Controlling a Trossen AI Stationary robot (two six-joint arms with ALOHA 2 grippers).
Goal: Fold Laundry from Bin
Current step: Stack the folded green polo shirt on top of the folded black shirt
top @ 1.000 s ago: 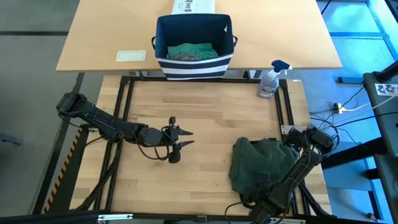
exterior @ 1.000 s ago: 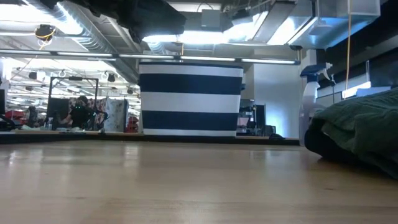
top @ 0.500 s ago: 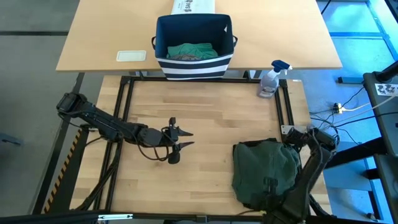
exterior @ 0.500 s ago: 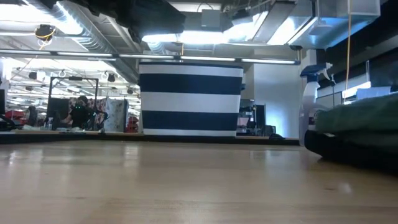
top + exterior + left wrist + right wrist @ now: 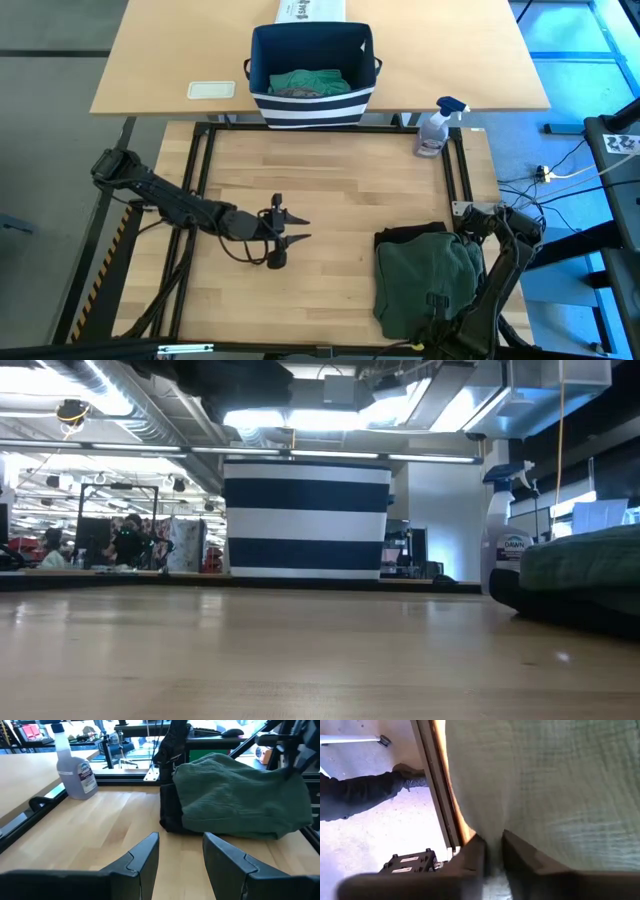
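Observation:
A dark green garment [image 5: 425, 272] lies at the table's near right, folded flat on top of a black garment [image 5: 402, 236]; both also show in the left wrist view [image 5: 240, 795] and the low view [image 5: 585, 565]. My right gripper [image 5: 432, 300] is shut on the green garment near the table's near edge. My left gripper [image 5: 290, 228] is open and empty over the table's middle left, pointing at the pile. The navy striped bin [image 5: 312, 75] stands past the far edge and holds a teal-green garment [image 5: 305, 82]. My right gripper pinches a fold of the dark green garment [image 5: 492, 832] between its two fingers, at the garment's near part. How many layers it has, I cannot tell. The rest of the garment lies flat on the black garment and the table.
A spray bottle [image 5: 435, 128] stands at the far right corner. A white printed box [image 5: 310, 10] stands behind the bin and a white pad [image 5: 210, 90] lies to its left. Bare wood [image 5: 330, 180] lies between the arms and the bin.
My right gripper has gone toward the table's near edge, still shut on the green garment. The garment, heaped up before, has been drawn out and now lies lower and flatter, with the black garment showing at its far edge.

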